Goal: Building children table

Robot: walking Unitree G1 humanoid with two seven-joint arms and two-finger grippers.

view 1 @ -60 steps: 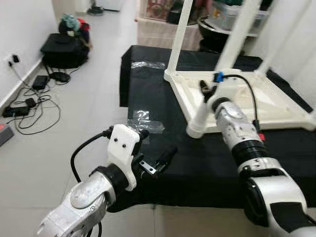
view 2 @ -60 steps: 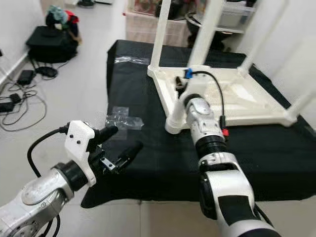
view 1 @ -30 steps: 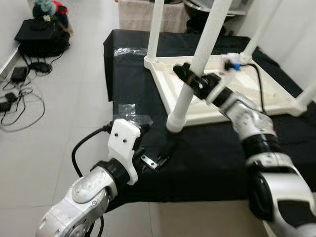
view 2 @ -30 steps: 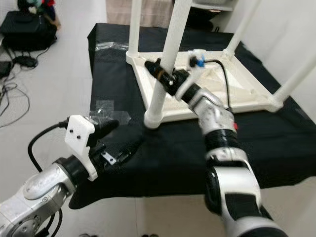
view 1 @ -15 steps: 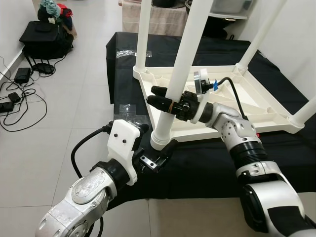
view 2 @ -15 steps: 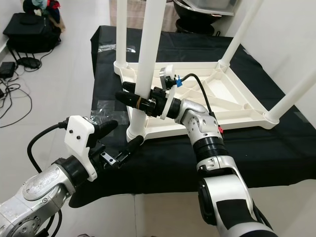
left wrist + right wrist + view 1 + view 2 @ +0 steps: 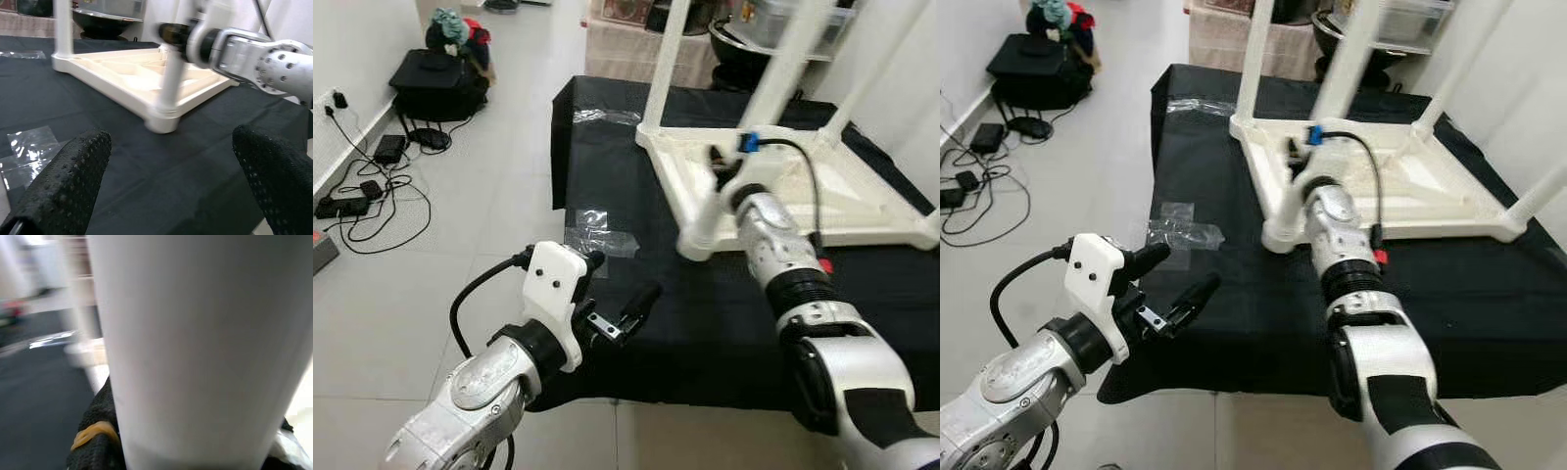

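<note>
One black cloth-covered platform point(image 7: 724, 323) carries everything. On it, towards the far right side, an upside-down white plastic children's table point(image 7: 822, 191) rests on its top with round white legs pointing up. The right gripper point(image 7: 718, 174) is clamped round the near corner leg point(image 7: 705, 220) just above the tabletop; the right wrist view shows that white leg point(image 7: 195, 347) pressed between black fingers point(image 7: 95, 440). The left gripper point(image 7: 1175, 294) hovers with fingers spread and nothing between them over the cloth's near left edge, well apart from the table. Strips of clear tape are stuck on the cloth left of the table.
</note>
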